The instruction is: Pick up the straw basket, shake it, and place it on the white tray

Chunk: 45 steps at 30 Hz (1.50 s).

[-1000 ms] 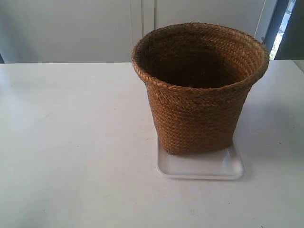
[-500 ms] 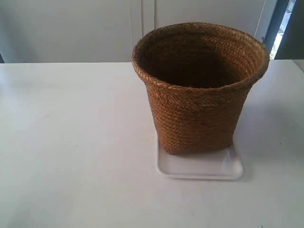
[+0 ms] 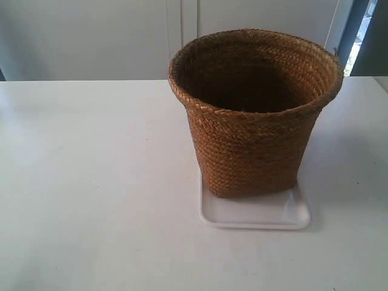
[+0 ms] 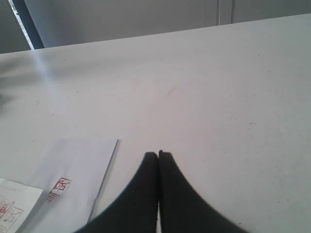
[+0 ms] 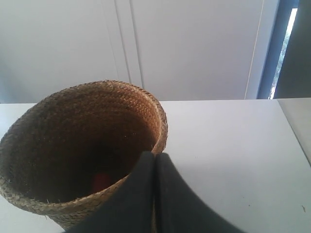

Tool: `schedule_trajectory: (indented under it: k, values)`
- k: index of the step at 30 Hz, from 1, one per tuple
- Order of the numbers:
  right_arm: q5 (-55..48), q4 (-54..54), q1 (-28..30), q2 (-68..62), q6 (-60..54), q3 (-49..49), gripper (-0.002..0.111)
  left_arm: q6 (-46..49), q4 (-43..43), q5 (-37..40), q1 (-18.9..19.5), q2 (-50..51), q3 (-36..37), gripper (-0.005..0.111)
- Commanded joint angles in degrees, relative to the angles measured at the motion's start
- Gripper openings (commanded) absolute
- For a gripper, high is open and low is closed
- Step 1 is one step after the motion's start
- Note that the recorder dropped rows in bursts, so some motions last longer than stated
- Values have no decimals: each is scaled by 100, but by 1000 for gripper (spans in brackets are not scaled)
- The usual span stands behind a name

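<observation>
The straw basket (image 3: pixel 254 115) stands upright with its base on the white tray (image 3: pixel 254 215), whose near rim and corners show in front of it. Neither arm appears in the exterior view. In the right wrist view the straw basket (image 5: pixel 73 145) is close, and a small red spot (image 5: pixel 99 180) shows in its dark inside. My right gripper (image 5: pixel 155 154) is shut with nothing in it, its tips lined up in front of the rim; the tray is hidden there. My left gripper (image 4: pixel 158 154) is shut and empty over bare table, away from both.
Sheets of paper (image 4: pixel 73 179) with red print lie on the white table (image 3: pixel 91 182) beside the left gripper. Pale cabinet doors (image 3: pixel 182 36) stand behind the table. The table's far-right edge (image 5: pixel 294 126) runs beside the basket.
</observation>
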<state>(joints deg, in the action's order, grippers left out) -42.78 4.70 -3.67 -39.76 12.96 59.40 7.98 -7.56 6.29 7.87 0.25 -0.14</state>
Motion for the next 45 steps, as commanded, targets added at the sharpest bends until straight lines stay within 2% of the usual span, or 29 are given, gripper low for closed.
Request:
schedule_trajectory:
  k: [1,13,24,28,32,37,45]
  values:
    - [21,-4,33,28,-25,-11,0,-26,-68,-32,3,-25,14,0]
    - [121,-4,33,27,27,-11,0,-26,-68,-32,3,-25,14,0]
    - [1876,-5,33,-36,-126,-11,0,-26,-57,-32,3,-25,14,0]
    - [1762,-5,33,-36,-380,-11,0,-26,-57,-32,3,-25,14,0]
    - [1161,-5,33,90,-395,-69,0,-26,-57,-32,3,-25,14,0]
    - [1294,-5,33,665,-370,-604,0,-26,-57,-32,3,-25,14,0]
    - [1329,-5,33,2389,-347,-2154,0,-26,-57,-32,3,-25,14,0]
